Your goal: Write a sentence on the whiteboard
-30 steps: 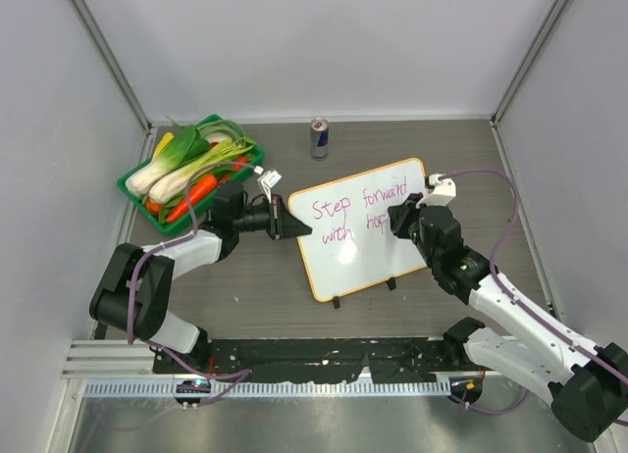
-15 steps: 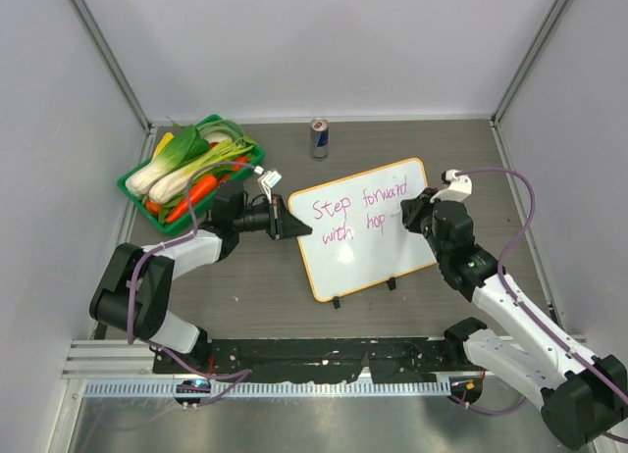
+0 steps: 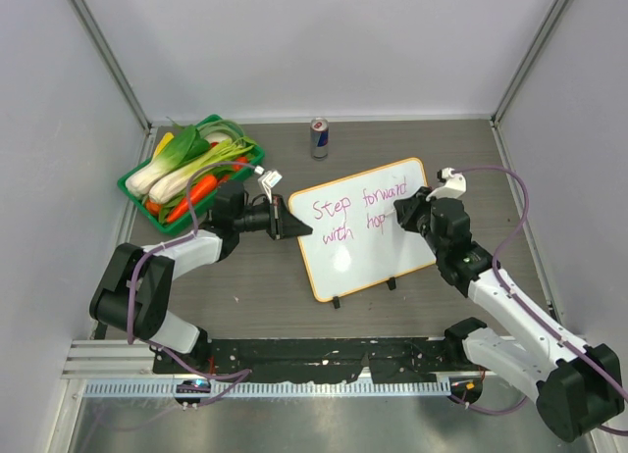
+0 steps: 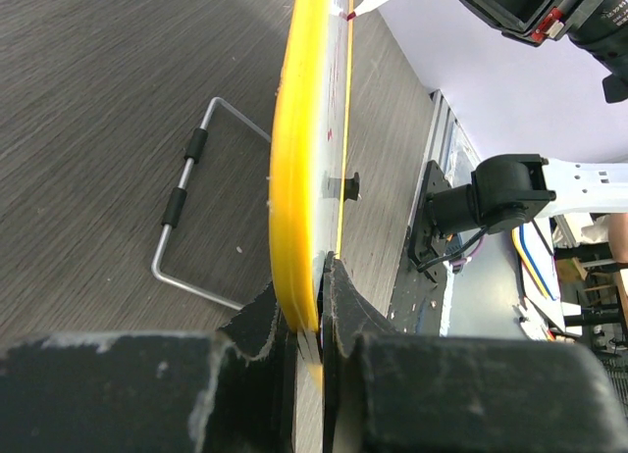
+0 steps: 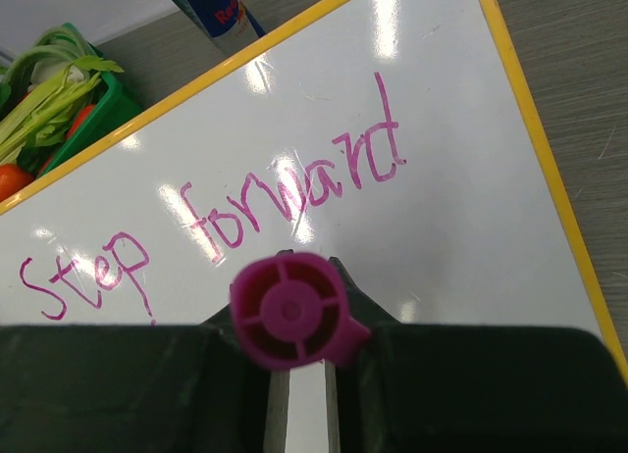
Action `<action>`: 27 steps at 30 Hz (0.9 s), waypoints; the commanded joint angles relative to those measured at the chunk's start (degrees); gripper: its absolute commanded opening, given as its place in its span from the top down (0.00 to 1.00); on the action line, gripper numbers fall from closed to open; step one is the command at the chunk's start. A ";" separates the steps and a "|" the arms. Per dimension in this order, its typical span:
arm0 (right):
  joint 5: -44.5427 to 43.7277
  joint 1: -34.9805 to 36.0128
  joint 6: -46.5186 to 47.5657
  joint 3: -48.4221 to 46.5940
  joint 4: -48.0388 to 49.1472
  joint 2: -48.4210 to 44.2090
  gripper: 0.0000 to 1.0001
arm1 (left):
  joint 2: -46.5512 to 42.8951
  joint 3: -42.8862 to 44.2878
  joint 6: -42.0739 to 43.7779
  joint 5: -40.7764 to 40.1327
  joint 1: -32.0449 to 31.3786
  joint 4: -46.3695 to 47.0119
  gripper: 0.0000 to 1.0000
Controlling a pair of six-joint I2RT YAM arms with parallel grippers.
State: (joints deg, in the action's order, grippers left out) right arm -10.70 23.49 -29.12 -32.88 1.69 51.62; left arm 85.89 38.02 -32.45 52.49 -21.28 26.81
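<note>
The board (image 3: 358, 262) lies at the middle of the table (image 3: 245, 286), white with an orange-yellow rim, turned so its corners point to about 2 and 8 o'clock. Two black clips (image 3: 337, 301) sit on its 6 o'clock edge.

The sentence (image 3: 358, 210) is in pink-magenta handwriting on the upper half. The top line reads "Step forward". The second line reads "with hop" up to where the right gripper (image 3: 400, 216) covers it, so any letter after that is hidden. The right wrist view shows "Step forward" (image 5: 211, 223) clearly.

The left gripper (image 3: 285, 221) is at the board's 9 o'clock edge. In the left wrist view its fingers (image 4: 260, 311) pinch the yellow rim (image 4: 294, 129) from both sides.

The right gripper is over the board's 3 o'clock side, at the end of the second line. Its fingers are pressed onto a magenta marker (image 5: 290, 312), whose round end faces the wrist camera. Whether the tip touches the board cannot be told.

A blue and silver can (image 3: 319, 137) stands upright at 12 o'clock from the board, well apart from it; red lettering that looks like Red Bull shows on it in the right wrist view (image 5: 214, 12). A green basket (image 3: 137, 204) of vegetables sits at 10 o'clock
</note>
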 commanded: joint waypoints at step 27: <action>-0.38 -0.46 0.91 0.27 -0.99 -2.04 0.98 | 2.79 -1.81 11.97 -3.27 -2.01 -8.61 1.00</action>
State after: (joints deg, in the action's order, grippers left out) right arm -10.52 23.29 -28.86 -32.84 -0.34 49.28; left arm 86.00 38.13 -32.29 52.56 -21.32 26.81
